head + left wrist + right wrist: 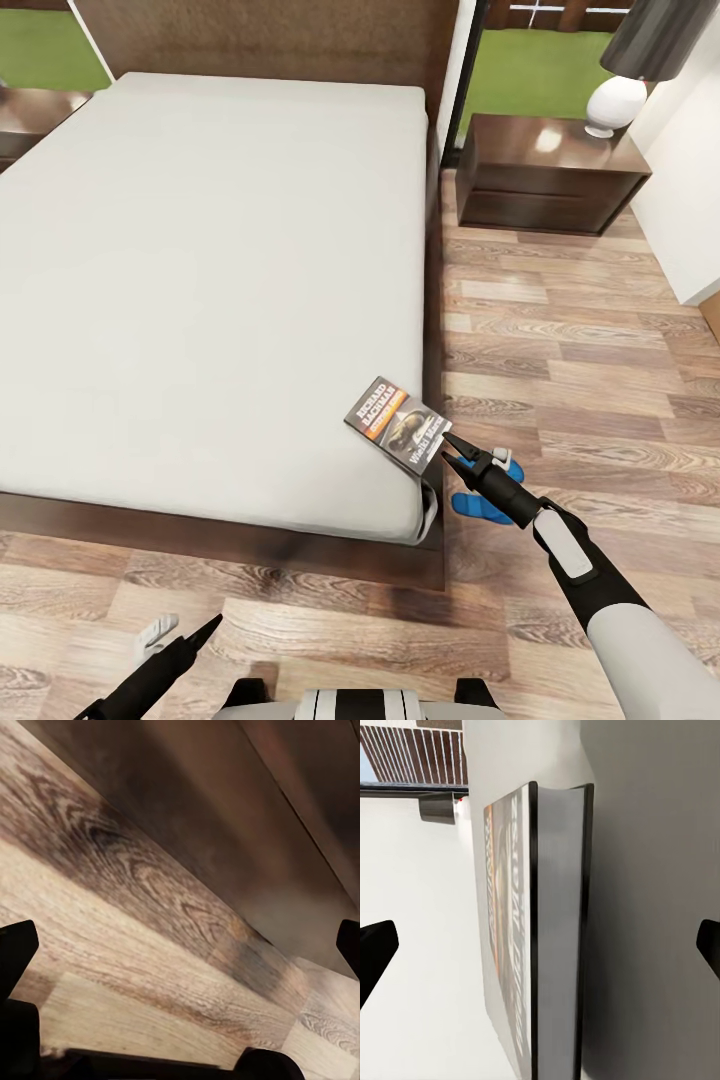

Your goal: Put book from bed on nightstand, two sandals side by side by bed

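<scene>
The book (398, 422), dark-covered with an orange band, lies on the pale mattress of the bed (200, 280) at its near right corner. My right gripper (450, 447) is open just off the book's outer edge. In the right wrist view the book (536, 945) stands edge-on between the wide-apart fingertips of that gripper (542, 945), untouched. A blue sandal (478, 505) lies on the floor by the bed corner, partly hidden under my right arm. More blue (513, 468) shows behind the gripper. My left gripper (190, 640) (184, 945) hangs open over the floor by the bed's foot.
A dark nightstand (550, 170) with a white lamp (615, 100) stands right of the headboard. Part of another nightstand (30, 115) shows at the far left. Wood-plank floor (580, 340) runs along the bed's right side, up to a white wall (690, 200).
</scene>
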